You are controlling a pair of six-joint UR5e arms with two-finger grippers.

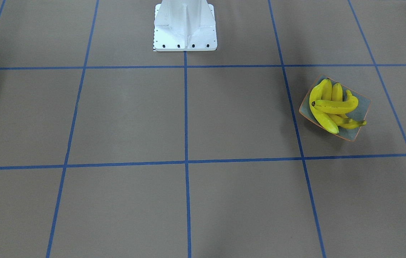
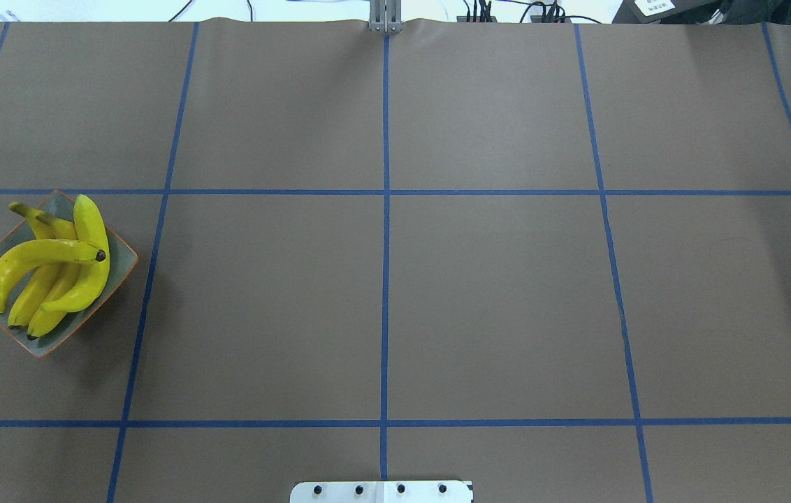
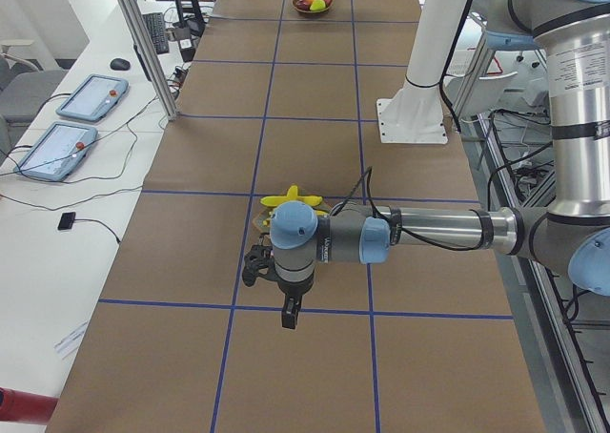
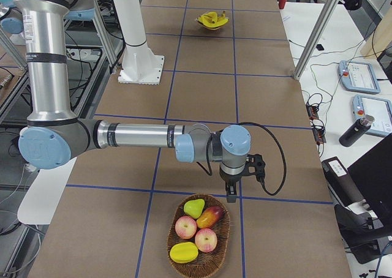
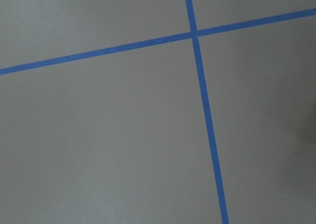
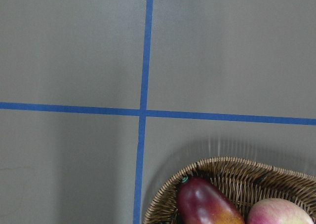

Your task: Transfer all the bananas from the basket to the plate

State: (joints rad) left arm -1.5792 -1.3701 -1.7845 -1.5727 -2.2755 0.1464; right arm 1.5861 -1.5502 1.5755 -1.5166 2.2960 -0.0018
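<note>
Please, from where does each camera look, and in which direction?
Front-facing: across table, facing robot; its base, bananas.
Overhead: behind robot, looking down; base edge, same bananas.
Exterior left: left end; left arm.
Exterior right: right end; right arm, basket.
Left wrist: down at tape; no body.
Right wrist: down at that basket; no body.

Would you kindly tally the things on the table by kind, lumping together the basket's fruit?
Bananas: 4
Plate: 1
Basket: 1
Other fruits, in the basket: 5
Total: 11
</note>
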